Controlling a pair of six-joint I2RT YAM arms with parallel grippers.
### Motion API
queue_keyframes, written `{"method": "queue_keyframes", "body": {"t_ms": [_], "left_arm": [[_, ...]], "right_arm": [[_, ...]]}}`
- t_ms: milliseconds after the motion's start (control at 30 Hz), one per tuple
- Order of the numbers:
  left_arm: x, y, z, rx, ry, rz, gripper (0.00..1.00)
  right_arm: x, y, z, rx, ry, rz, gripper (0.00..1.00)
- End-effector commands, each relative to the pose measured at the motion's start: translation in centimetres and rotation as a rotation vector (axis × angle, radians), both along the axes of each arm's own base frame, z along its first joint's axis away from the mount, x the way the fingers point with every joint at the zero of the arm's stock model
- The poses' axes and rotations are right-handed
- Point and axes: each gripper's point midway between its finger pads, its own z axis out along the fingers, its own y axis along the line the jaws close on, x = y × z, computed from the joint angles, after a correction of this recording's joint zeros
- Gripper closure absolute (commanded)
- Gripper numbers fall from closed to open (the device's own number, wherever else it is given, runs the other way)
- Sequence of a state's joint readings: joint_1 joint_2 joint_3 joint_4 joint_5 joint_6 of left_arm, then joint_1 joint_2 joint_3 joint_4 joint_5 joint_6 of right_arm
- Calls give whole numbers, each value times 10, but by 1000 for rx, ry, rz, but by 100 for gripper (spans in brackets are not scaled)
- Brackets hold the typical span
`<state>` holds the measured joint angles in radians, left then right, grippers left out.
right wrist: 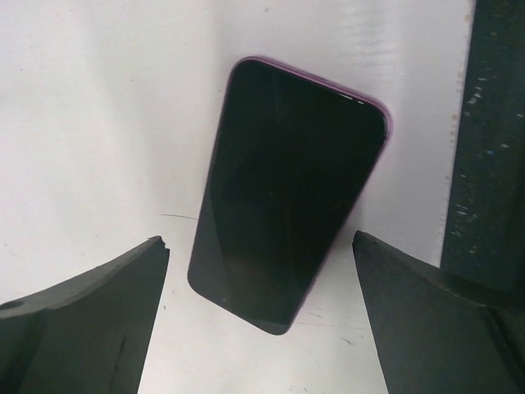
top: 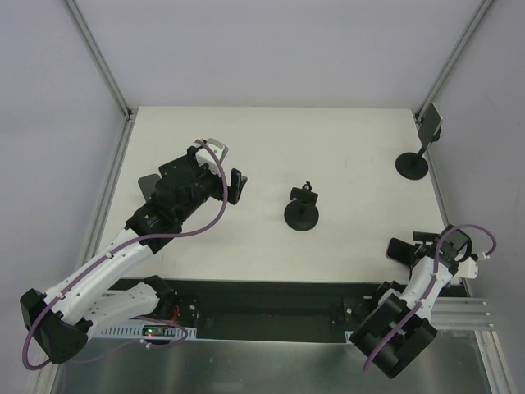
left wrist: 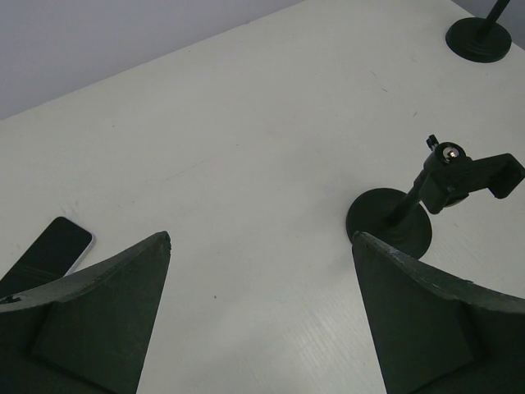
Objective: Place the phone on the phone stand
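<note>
Nearest, by the desk's [top: 344, 148] front right corner, the right hand [right wrist: 258, 240] is spread wide with a purple-rimmed phone [right wrist: 287, 189] lying flat and face up between its fingers, bare desk showing on either side of the phone. A dark strip [right wrist: 492, 139] runs just beyond the phone's long side, so room is tight there. Further in on the left, the left hand [left wrist: 261, 238] is also spread and holds nothing. A silver-rimmed phone [left wrist: 49, 250] lies flat just outside its left finger, partly hidden by it. Which of the two phones the task means, I cannot tell. Ahead of that hand, mid-desk, the phone stand [left wrist: 394, 222] is upright on its round base, its clamp head empty and open white desk all around it. Farthest, a second stand [top: 412, 164] sits close to the right edge near the back corner.
</note>
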<state>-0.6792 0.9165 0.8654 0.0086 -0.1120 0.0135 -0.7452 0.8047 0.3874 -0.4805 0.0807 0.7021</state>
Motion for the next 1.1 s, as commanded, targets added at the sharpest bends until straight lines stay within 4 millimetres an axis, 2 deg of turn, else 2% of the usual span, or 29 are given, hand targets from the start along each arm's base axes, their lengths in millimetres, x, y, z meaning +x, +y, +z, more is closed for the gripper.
{"method": "queue_keyframes", "body": {"t_ms": [0, 233, 333, 400, 567, 633, 667, 733, 767, 867, 1067], "left_arm": [[2, 0, 22, -45, -41, 9, 9], [2, -1, 23, -47, -40, 5, 9], [3, -4, 21, -43, -32, -6, 9], [2, -6, 21, -42, -30, -17, 9], [2, -2, 25, -48, -41, -3, 9], [0, -2, 26, -51, -44, -8, 9], [0, -1, 26, -53, -45, -3, 9], [1, 0, 25, -51, -43, 3, 9], [2, 0, 24, -46, -41, 4, 9], [0, -3, 26, -51, -43, -11, 9], [0, -8, 22, -73, -13, -22, 9]], "right_arm": [[24, -14, 9, -37, -105, 6, 4], [34, -18, 4, 16, -72, 25, 4], [46, -14, 2, 71, -74, 77, 4], [42, -11, -5, 100, -17, 113, 4], [57, -8, 2, 78, 39, 239, 4], [60, 1, -1, 98, 82, 309, 4], [67, 0, 6, 94, 81, 329, 4], [66, 9, 3, 136, 129, 364, 4], [71, 7, 8, 130, 133, 375, 4], [72, 14, 6, 140, 187, 410, 4], [95, 29, 8, 126, 211, 528, 4]]}}
